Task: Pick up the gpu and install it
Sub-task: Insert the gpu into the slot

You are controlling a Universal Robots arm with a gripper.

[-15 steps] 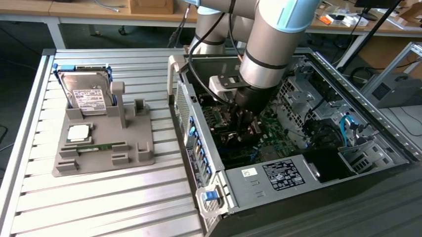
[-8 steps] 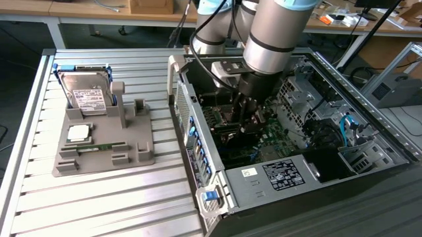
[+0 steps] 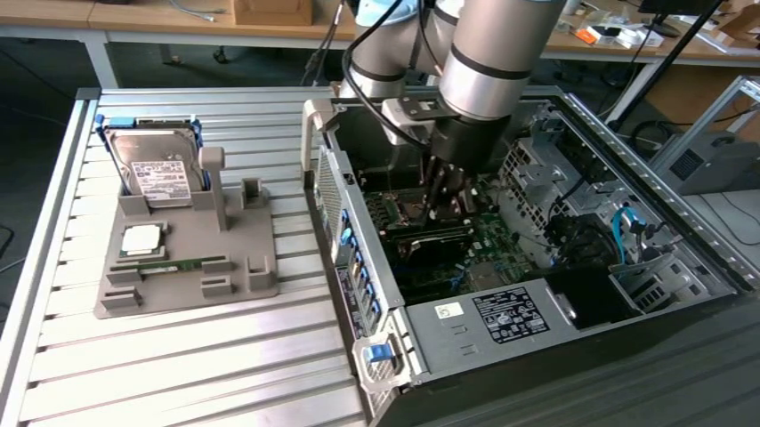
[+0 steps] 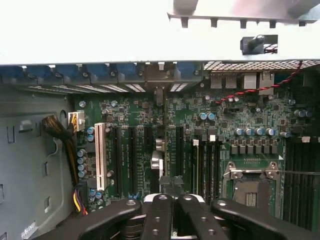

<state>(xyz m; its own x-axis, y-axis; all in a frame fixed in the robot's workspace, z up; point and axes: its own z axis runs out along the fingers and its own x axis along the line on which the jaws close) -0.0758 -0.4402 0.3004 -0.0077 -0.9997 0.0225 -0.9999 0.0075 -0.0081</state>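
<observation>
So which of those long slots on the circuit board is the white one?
The white slot is the one closest to the bundle of yellow and black wires. The other long slots beside it are all black.

1. In the exterior view, the gripper (image 3: 455, 197) sat inside the computer case (image 3: 665, 222); its jaws were masked by the arm (image 3: 487, 62) and dark interior.
2. In the wrist view, the gpu (image 4: 159, 150) appeared edge-on as a narrow strip; its lower end was hidden behind the closed black fingers (image 4: 161, 212).
3. The fingers were cut off by the picture's edge.
4. Print on the case label (image 3: 508, 316) was too small to read.
5. The arm's upper section ran out of frame.
</observation>
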